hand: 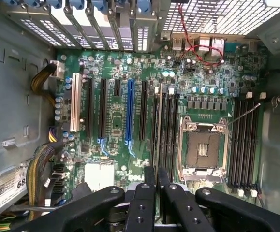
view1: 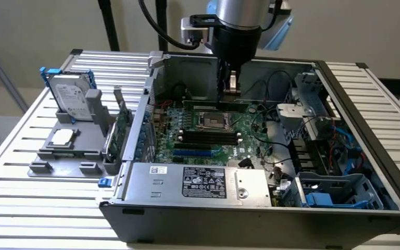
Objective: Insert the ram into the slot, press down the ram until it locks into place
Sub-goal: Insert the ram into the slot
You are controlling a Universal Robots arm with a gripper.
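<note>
Your end effector [view1: 231,92] is clamped on the ram [view1: 203,103], a long thin green stick. It hangs level along the black slot [hand: 168,125].

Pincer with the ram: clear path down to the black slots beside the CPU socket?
Probably yes. The pincer holds the ram above the open case, and nothing shows between it and the slots; the cable bundle lies off to the side.

I log the ram [view1: 203,103]: long green stick, on edge, level, aloft and unseated. The slot [view1: 207,134], narrow black, lies below it, parallel, empty.
</note>
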